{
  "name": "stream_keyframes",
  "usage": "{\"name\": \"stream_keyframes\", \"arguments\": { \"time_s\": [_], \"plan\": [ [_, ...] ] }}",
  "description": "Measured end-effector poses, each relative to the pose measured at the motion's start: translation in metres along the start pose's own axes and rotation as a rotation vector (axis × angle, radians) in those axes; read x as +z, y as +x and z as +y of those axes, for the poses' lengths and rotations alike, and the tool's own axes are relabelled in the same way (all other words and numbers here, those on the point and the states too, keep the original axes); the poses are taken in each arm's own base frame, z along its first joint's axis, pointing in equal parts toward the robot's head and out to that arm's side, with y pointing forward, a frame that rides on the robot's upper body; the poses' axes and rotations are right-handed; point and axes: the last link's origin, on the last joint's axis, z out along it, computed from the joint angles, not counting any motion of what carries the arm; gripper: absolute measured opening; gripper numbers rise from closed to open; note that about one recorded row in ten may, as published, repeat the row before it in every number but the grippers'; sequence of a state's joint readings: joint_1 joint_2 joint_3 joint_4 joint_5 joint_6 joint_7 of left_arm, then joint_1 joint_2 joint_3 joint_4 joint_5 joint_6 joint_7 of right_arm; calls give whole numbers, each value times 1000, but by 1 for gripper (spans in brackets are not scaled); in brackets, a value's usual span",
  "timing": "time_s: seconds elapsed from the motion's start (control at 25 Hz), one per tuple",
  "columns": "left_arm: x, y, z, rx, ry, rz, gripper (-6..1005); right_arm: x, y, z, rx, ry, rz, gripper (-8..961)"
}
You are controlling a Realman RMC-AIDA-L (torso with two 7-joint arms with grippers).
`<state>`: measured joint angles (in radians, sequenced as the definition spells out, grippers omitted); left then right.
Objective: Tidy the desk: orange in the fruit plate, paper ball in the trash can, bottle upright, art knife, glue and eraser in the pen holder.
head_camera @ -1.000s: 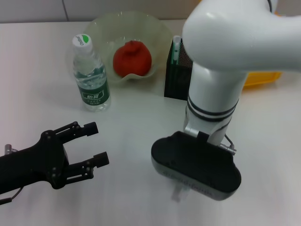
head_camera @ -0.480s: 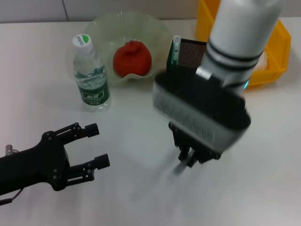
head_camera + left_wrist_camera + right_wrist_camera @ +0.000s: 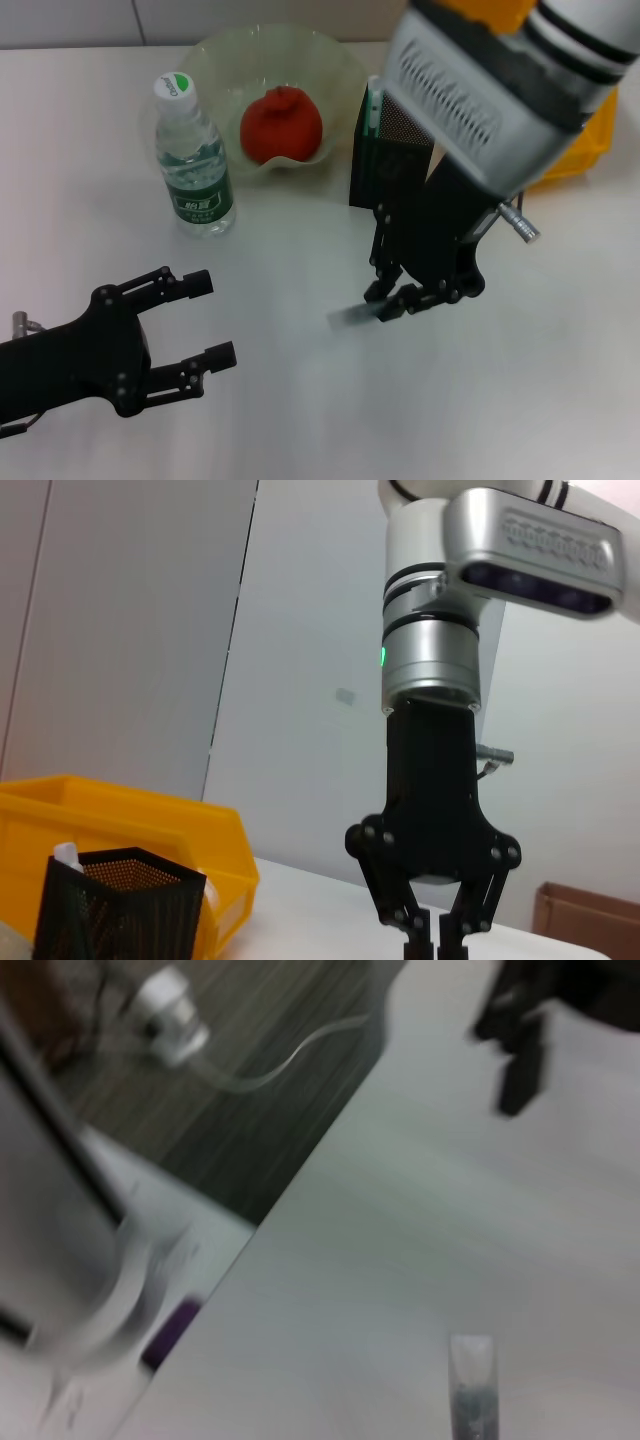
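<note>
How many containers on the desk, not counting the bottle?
3. The fruit plate sits at the back holding the orange; the pen holder stands beside it; the trash can is behind the right arm, mostly hidden.

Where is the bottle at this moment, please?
In the head view the bottle stands upright on the robot's left part of the desk, just left of the fruit plate holding the orange.

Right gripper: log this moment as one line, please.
right gripper: shut on pale slim item, above table | left gripper: open, idle | orange: in fruit plate | bottle: upright
</note>
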<state>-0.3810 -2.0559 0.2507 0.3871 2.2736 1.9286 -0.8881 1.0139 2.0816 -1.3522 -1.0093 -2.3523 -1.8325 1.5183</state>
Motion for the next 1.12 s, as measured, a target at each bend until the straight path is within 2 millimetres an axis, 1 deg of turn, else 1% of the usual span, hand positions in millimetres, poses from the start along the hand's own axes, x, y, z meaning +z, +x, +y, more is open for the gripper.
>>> {"name": "stream_keyframes", "arguments": {
  "time_s": [0.04, 0.08, 0.24, 0.28, 0.32, 0.4, 0.44, 0.48, 0.52, 0.56, 0.6, 0.64, 0.68, 0.72, 0.8, 0.88, 0.92, 0.96, 1.0, 1.04, 1.12],
  "plan": [
    [-1, 0, 0, 8, 3, 0, 801, -3, 8, 1, 63, 23, -60, 131],
    [-3, -2, 1, 28, 17, -3, 801, -3, 8, 1, 63, 23, -60, 131],
    [-7, -5, 1, 44, 41, -12, 801, -6, 27, 5, 194, 77, -194, 130],
    [-9, -7, 0, 50, 58, -23, 801, -5, 31, 6, 220, 88, -226, 130],
    [-10, -8, -1, 53, 66, -28, 801, -3, 41, 9, 281, 127, -307, 130],
    [-13, -11, -1, 61, 82, -38, 801, 0, 51, 12, 336, 172, -391, 129],
    [-16, -13, 0, 77, 103, -43, 801, 1, 55, 14, 358, 194, -433, 129],
    [-16, -13, 0, 77, 103, -43, 801, 1, 55, 14, 358, 194, -433, 129],
    [-16, -13, 0, 77, 103, -43, 801, 4, 62, 19, 398, 235, -516, 129],
    [-19, -14, 0, 99, 126, -36, 801, 5, 65, 22, 416, 251, -552, 129],
    [-19, -14, 0, 99, 126, -36, 801, 5, 65, 22, 416, 251, -552, 129],
    [-20, -14, 0, 103, 132, -32, 801, 10, 72, 28, 452, 294, -642, 128],
    [-20, -14, 0, 107, 139, -25, 801, 10, 72, 28, 452, 294, -642, 128],
    [-20, -14, 0, 107, 139, -25, 801, 16, 76, 34, 469, 329, -716, 128],
    [-19, -13, 2, 106, 136, -12, 801, 26, 79, 43, 473, 369, -809, 128],
    [-17, -13, 3, 104, 128, -3, 801, 38, 83, 50, 470, 411, -857, 127],
    [-17, -13, 3, 104, 128, -3, 801, 38, 83, 50, 470, 411, -857, 127],
    [-15, -13, 4, 99, 121, 5, 801, 46, 87, 53, 468, 441, -869, 127],
    [-14, -12, 4, 96, 117, 9, 801, 46, 87, 53, 468, 441, -869, 127],
    [-13, -12, 5, 94, 113, 13, 801, 55, 88, 57, 459, 470, -886, 127],
    [-11, -11, 6, 85, 106, 27, 801, 57, 89, 59, 450, 488, -899, 126]
  ]
}}
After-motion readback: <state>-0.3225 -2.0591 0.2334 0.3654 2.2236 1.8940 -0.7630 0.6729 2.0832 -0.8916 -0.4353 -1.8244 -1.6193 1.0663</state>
